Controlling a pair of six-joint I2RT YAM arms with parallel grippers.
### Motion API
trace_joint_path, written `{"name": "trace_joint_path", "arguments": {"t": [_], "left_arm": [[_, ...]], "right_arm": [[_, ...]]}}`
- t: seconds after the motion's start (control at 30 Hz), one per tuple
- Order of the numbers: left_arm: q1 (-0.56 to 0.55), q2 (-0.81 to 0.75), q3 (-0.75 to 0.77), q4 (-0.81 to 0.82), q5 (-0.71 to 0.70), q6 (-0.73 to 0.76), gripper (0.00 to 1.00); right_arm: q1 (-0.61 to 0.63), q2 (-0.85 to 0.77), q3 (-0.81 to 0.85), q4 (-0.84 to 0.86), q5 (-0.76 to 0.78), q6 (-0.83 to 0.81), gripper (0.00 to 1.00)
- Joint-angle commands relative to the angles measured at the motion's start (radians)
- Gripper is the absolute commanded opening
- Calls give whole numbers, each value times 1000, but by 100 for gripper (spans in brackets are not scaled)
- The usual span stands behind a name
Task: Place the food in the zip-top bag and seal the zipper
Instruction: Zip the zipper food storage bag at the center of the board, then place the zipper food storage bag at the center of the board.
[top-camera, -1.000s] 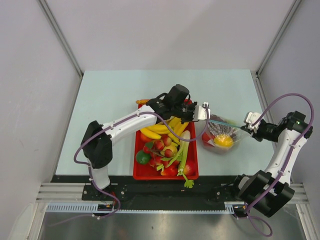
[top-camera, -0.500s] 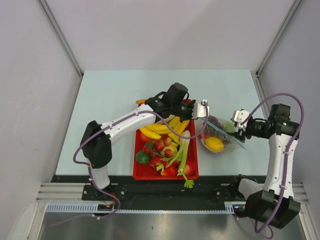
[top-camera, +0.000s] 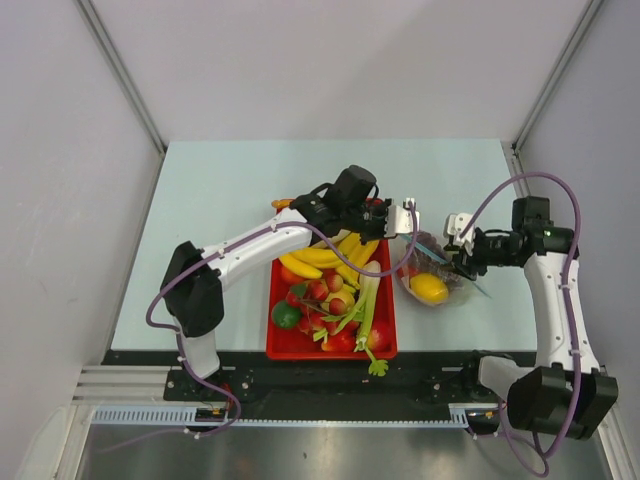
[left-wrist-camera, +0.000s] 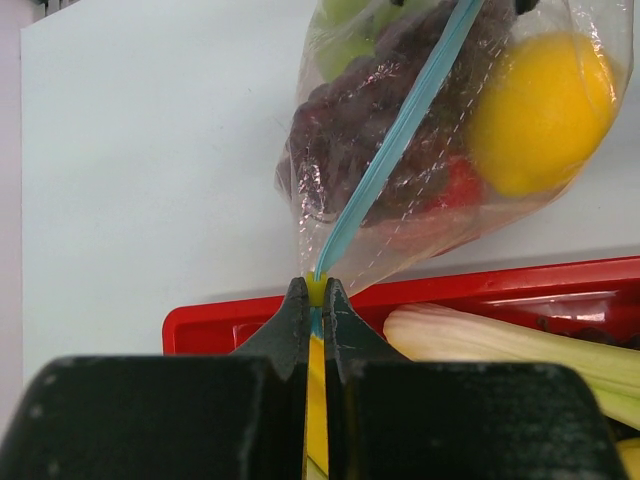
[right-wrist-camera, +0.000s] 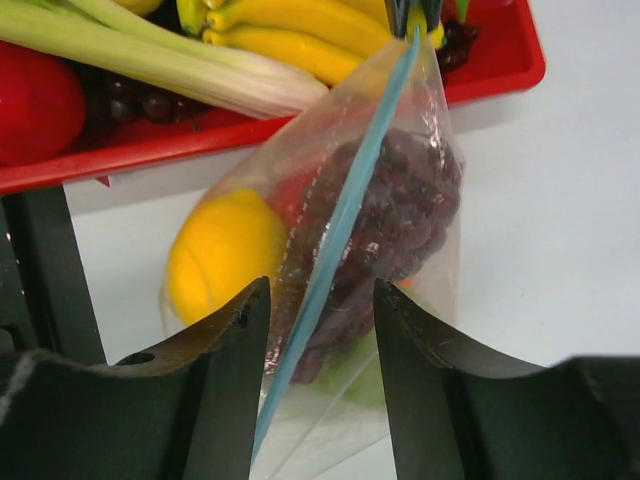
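The zip-top bag (top-camera: 436, 282) lies right of the red tray, holding a yellow lemon (top-camera: 429, 288), purple grapes (left-wrist-camera: 365, 130), a red fruit (left-wrist-camera: 452, 190) and a green piece (left-wrist-camera: 345, 20). My left gripper (top-camera: 411, 230) is shut on the near end of the blue-teal zipper (left-wrist-camera: 395, 150), as the left wrist view (left-wrist-camera: 316, 292) shows. My right gripper (top-camera: 462, 256) is open over the bag. In the right wrist view its fingers (right-wrist-camera: 318, 300) stand on either side of the zipper (right-wrist-camera: 345, 215) without pinching it. The lemon (right-wrist-camera: 215, 262) and grapes (right-wrist-camera: 400, 205) show through the plastic.
The red tray (top-camera: 273, 345) sits at the table's middle front with bananas (top-camera: 318, 258), celery (top-camera: 367, 300), red fruits and a green one (top-camera: 286, 315). Its edge lies just left of the bag (right-wrist-camera: 480, 75). The left arm reaches across the tray.
My right gripper has moved left from the table's right side along the zipper toward the left gripper. The bag has bunched a little leftward. The left arm has held still.
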Motion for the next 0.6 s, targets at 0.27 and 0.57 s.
{"name": "trace_joint_path", "arguments": {"t": [0.27,0.57], "left_arm": [[-5,-52,45,44,7,-31,0],[3,-18,95,28,0,-80,0]], "right_arm": [[81,36,-34,112,152,92,40],[128,16,-48,210,249,193,0]]}}
